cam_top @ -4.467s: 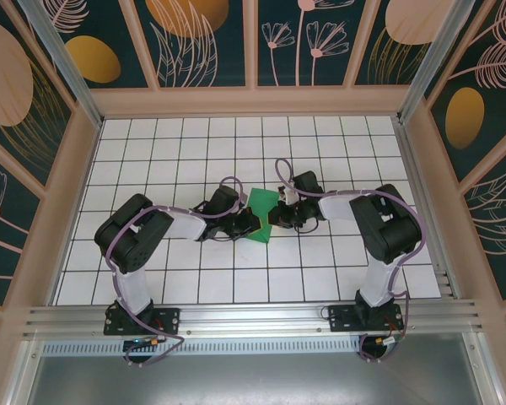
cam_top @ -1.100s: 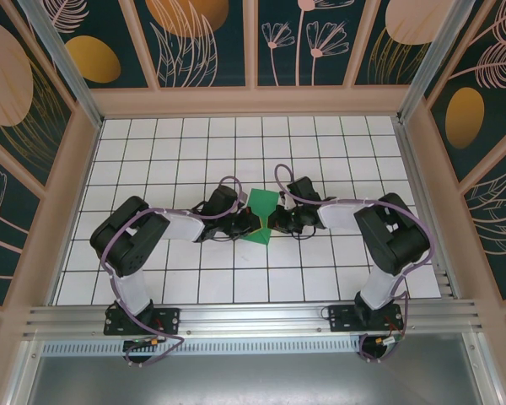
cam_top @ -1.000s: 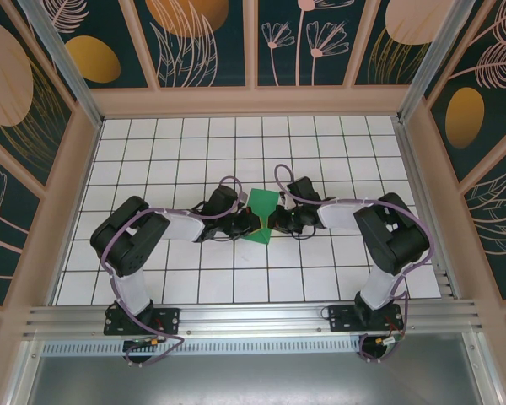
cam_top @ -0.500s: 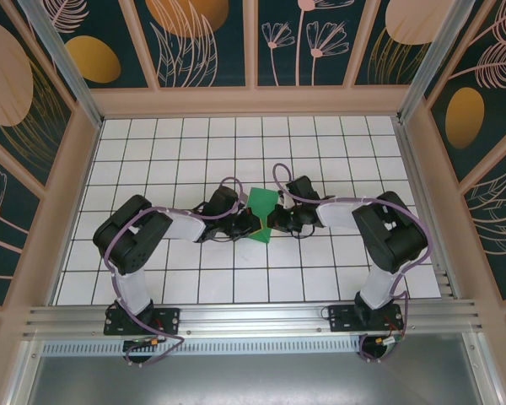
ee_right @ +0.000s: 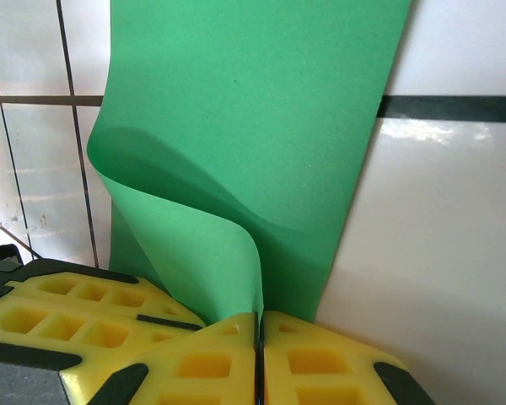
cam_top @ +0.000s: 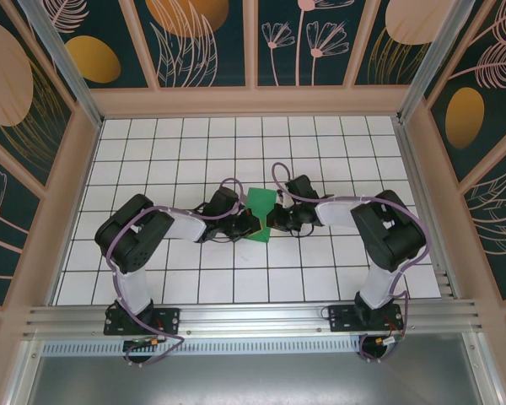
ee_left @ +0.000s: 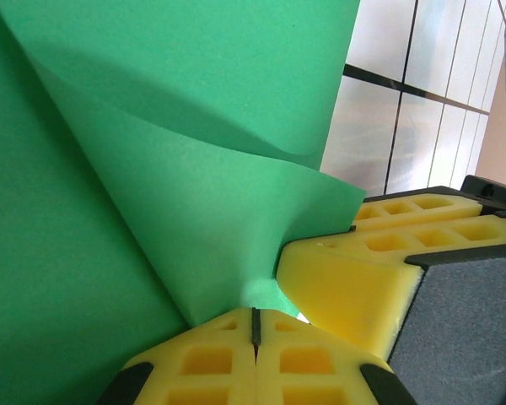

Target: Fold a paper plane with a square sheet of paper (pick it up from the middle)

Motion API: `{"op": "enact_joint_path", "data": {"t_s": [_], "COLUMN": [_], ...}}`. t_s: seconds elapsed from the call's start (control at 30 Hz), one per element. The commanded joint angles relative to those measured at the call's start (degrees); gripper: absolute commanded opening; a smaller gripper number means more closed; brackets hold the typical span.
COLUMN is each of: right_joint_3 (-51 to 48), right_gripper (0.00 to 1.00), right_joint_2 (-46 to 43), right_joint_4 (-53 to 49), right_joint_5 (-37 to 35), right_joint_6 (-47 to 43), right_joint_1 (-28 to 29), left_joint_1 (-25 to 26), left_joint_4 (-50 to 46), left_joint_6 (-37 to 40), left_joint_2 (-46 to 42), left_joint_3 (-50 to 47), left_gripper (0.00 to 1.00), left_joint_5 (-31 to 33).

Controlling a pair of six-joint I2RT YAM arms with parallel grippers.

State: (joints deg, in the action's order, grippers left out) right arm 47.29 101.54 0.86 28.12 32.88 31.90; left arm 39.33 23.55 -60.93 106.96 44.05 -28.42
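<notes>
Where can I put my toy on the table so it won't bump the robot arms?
The far rows of the table, between the back wall and the arms, are bare. So is the near strip between the two arm bases. The middle is crowded: the left gripper and right gripper both pinch the green paper there.

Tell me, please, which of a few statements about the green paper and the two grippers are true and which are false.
1. The left gripper is shut on the green paper. True.
2. The right gripper is open and clear of the paper. False: it is shut on the paper too.
3. The paper lies flat on the table. False: it curls up in a bend at the grippers.
4. The two grippers sit close beside each other near the middle of the table. True.
</notes>
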Motion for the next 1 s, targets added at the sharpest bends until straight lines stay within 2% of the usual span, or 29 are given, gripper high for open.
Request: {"op": "enact_joint_path", "data": {"t_s": [0.0, 0.27, 0.47, 0.6, 0.73, 0.83, 0.97], "right_joint_3": [1.12, 1.66, 1.80, 0.15, -2.63, -3.33, -3.52], "right_gripper": [0.11, 0.12, 0.24, 0.28, 0.19, 0.13, 0.11], "right_joint_2": [2.50, 2.74, -3.12, -8.41, -11.04, -10.56, -8.72], "right_joint_4": [-2.04, -3.32, -5.61, -6.96, -6.32, -5.89, -4.44], "right_joint_5": [-2.08, -2.04, -3.01, -3.87, -2.16, -1.40, -0.58], "right_joint_6": [-1.68, -1.44, -0.63, -0.15, 0.38, 0.78, 1.45], "right_joint_1": [-0.24, -0.23, -1.83, -1.80, -0.88, 2.07, 4.13], "left_joint_1": [0.17, 0.15, 0.15, 0.14, 0.14, 0.16, 0.17], "left_joint_4": [-1.87, -4.94, -8.03, -8.48, -8.26, -8.29, -8.39], "left_joint_6": [0.00, -0.88, -1.39, -1.82, -2.39, -2.74, -2.96], "left_joint_2": [1.41, 1.95, 1.97, 2.18, 2.55, 2.47, 2.38], "left_joint_3": [0.72, 0.51, 0.55, 0.42, 0.35, 0.34, 0.31], "left_gripper": [0.03, 0.02, 0.01, 0.01, 0.01, 0.01, 0.00], "left_joint_5": [0.20, 2.13, 4.66, 5.35, 5.56, 5.83, 6.10]}}
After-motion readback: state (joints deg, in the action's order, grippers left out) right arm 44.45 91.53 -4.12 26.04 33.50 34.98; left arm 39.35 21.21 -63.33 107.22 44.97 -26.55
